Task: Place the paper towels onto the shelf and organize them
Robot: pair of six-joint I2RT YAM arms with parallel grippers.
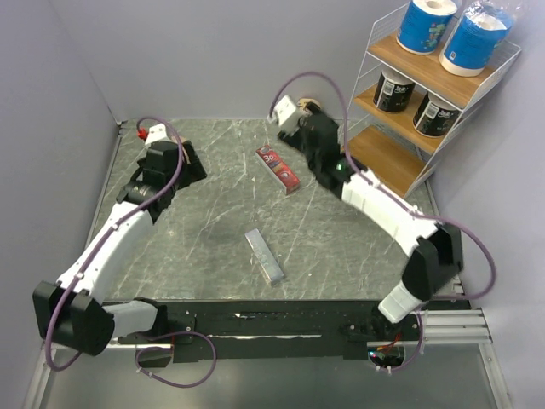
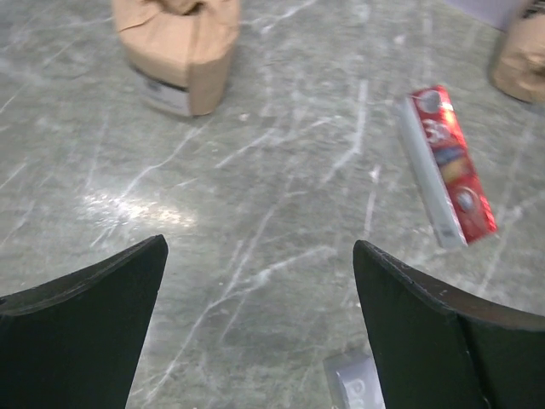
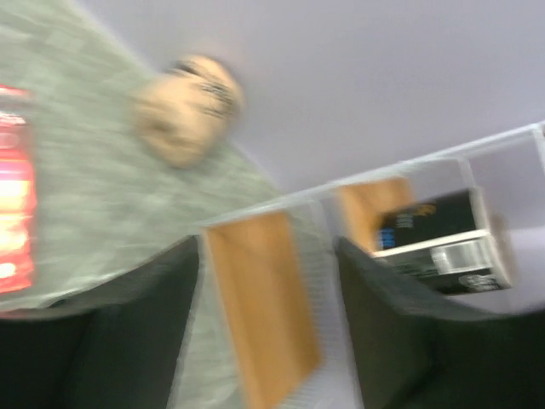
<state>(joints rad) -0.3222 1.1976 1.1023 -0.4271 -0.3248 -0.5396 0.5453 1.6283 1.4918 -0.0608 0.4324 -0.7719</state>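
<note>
You see the white wire shelf with three wooden tiers (image 1: 387, 158) at the far right of the grey marbled table (image 1: 213, 230). Two blue-printed paper towel rolls (image 1: 426, 25) stand on its top tier, two black-wrapped rolls (image 1: 394, 89) on the middle one. One tan paper-wrapped roll (image 2: 179, 51) stands on the table ahead of your left gripper (image 2: 260, 256), whose fingers are spread and hold nothing. A second tan roll (image 3: 187, 106) sits near the shelf, beyond your right gripper (image 3: 268, 256), also spread and holding nothing. A flat red packet (image 1: 278, 169) and a grey rectangular bar (image 1: 265, 255) lie between the arms.

Bright even light; glare patch on table (image 2: 128, 209), L wrist view; R wrist view v. motion-blurred.
</note>
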